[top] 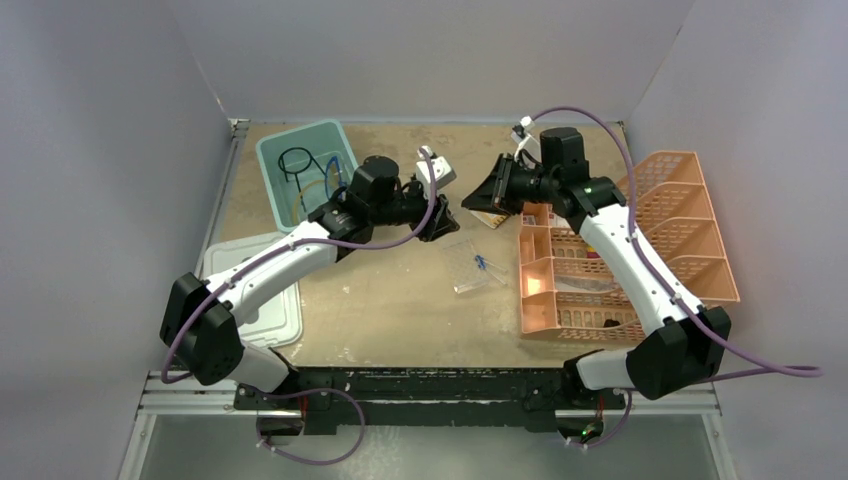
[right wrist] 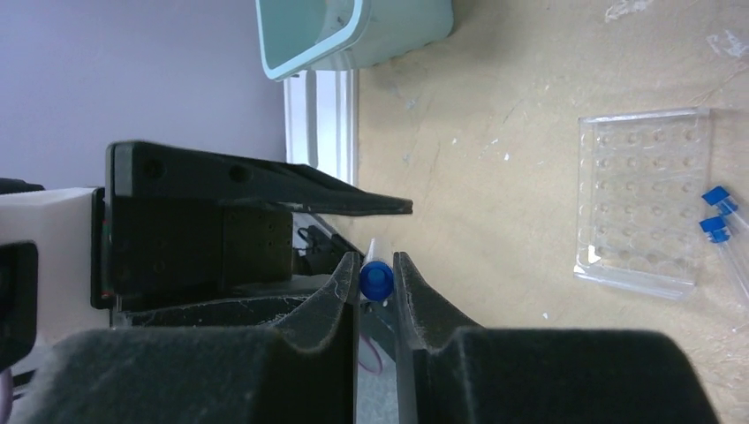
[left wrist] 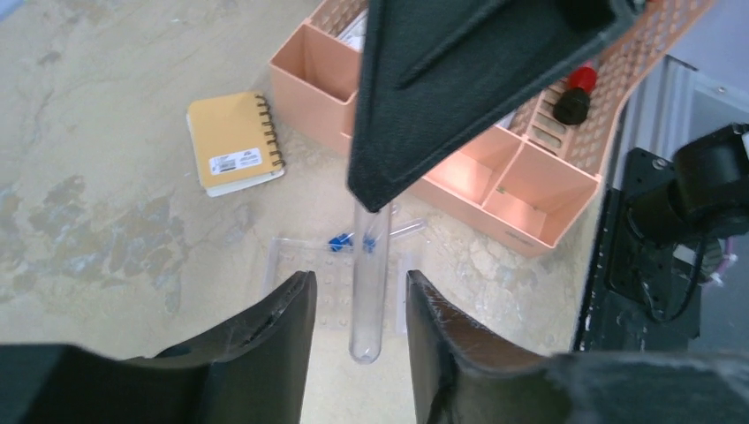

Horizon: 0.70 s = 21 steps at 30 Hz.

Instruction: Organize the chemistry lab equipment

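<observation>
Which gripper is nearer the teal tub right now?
Left. The left gripper hangs just right of the teal tub; the right gripper sits farther right, beyond the left one, by the orange tray.

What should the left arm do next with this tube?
Probably ease the left gripper back off the blue-capped tube: its jaws stand apart with gaps either side of the glass, while the right gripper looks closed on the blue cap.
</observation>
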Tool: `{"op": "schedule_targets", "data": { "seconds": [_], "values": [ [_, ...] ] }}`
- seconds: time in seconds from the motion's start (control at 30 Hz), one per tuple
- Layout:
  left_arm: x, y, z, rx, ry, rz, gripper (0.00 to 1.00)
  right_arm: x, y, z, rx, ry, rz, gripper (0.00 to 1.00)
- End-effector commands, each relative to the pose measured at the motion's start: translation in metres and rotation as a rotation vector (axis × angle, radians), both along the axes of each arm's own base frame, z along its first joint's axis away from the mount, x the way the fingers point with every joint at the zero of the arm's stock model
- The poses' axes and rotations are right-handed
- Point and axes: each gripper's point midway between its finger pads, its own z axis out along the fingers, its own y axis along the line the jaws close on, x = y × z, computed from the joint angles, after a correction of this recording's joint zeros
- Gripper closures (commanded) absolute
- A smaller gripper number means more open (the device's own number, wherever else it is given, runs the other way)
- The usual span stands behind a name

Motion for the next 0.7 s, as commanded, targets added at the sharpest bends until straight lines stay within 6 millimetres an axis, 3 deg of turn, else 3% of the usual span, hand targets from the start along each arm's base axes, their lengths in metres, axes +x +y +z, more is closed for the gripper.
{"op": "schedule_targets", "data": {
  "seconds": [0.0,0.07,0.13,0.27,0.3,0.47,0.67],
  "values": [
    [0.021,0.016,0.013,-0.009,-0.021,0.168,0.54,0.014,-0.009,0.004,-0.07,-0.131,-0.021,0.89],
    [0.039,0.037,0.001,0.008,-0.006,0.315,0.47,0.036,-0.027,-0.004,-0.198,-0.229,-0.092,0.89],
    [0.056,0.062,-0.006,-0.02,0.028,0.488,0.47,0.047,-0.038,-0.016,-0.283,-0.264,-0.124,0.92],
    [0.062,0.091,-0.016,-0.07,0.116,0.644,0.46,0.059,-0.047,-0.031,-0.418,-0.329,-0.165,0.93],
    [0.065,0.096,-0.01,-0.104,0.109,0.682,0.46,0.061,-0.046,-0.035,-0.458,-0.347,-0.167,0.93],
    [0.083,0.151,0.002,-0.234,0.123,1.011,0.46,0.058,-0.021,-0.069,-0.652,-0.423,-0.134,0.93],
    [0.09,0.2,0.034,-0.261,0.128,1.159,0.46,0.049,0.014,-0.1,-0.721,-0.486,-0.079,0.93]
  ]
}}
